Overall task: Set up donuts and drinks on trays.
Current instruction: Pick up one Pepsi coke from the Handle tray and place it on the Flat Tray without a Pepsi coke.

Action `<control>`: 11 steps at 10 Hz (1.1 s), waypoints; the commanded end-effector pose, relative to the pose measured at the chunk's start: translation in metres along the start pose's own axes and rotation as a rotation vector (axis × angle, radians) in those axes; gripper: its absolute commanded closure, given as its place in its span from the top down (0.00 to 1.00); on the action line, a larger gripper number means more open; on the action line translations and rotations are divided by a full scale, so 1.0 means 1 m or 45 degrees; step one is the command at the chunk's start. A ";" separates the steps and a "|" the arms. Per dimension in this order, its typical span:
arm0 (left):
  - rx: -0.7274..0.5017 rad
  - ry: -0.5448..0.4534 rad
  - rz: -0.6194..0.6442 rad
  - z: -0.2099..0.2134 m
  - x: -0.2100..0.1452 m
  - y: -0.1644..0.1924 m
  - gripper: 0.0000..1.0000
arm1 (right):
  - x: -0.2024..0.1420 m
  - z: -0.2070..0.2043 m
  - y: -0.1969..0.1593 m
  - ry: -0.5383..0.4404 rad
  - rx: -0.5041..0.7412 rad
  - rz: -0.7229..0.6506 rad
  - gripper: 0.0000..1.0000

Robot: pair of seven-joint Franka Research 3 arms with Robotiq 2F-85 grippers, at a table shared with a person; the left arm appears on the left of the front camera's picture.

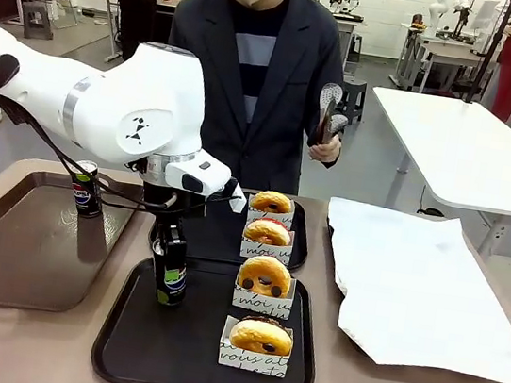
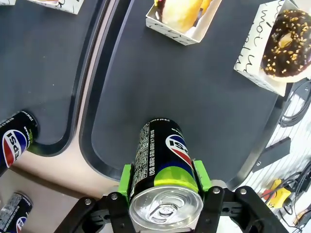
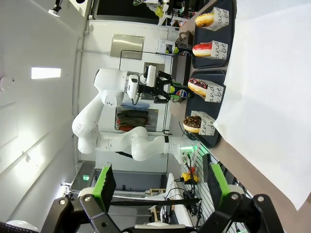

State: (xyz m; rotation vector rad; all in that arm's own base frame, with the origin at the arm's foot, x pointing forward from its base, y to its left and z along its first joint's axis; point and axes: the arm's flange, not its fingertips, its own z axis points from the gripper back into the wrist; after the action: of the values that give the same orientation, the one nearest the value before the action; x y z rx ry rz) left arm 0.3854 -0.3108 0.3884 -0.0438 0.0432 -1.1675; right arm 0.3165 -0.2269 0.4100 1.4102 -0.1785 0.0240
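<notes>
L gripper (image 2: 165, 191) clamps a Pepsi can (image 1: 169, 273), green pads on both sides, can upright at the left side of the near black tray (image 1: 156, 354). Can's base looks down on the tray, tho contact's hard to confirm. Two sleeved donuts (image 1: 265, 277) sit along that tray's right side, two more on the far black tray (image 1: 297, 245). R gripper (image 3: 160, 187) is spread wide, holding nothing. Second can (image 1: 86, 189) stands on the brown tray (image 1: 0, 251).

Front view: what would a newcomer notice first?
The left gripper is clamped on a Pepsi can standing upright on the near black tray. Four donuts in white paper sleeves run in a row down the right side of both black trays. Behind the table a person holds silver tongs, and a second can stands on the brown tray.
</notes>
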 end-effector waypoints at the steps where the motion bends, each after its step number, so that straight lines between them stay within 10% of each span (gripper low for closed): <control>1: 0.028 0.001 -0.004 0.001 0.004 0.006 0.59 | 0.000 0.000 0.001 -0.003 0.008 0.012 1.00; 3: 0.016 0.020 0.015 -0.002 0.004 0.011 0.59 | 0.000 0.000 0.001 -0.003 0.008 0.012 1.00; 4: 0.011 0.023 0.016 -0.002 0.004 0.012 1.00 | 0.000 0.000 0.001 -0.003 0.008 0.012 1.00; 11: 0.085 -0.075 0.075 0.070 -0.047 -0.034 1.00 | 0.000 0.000 0.001 -0.003 0.008 0.012 1.00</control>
State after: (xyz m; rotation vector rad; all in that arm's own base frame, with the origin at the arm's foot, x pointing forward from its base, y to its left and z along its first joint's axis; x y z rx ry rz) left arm 0.3610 -0.2903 0.4622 -0.0141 -0.0519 -1.1374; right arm 0.3165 -0.2269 0.4099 1.4103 -0.1783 0.0239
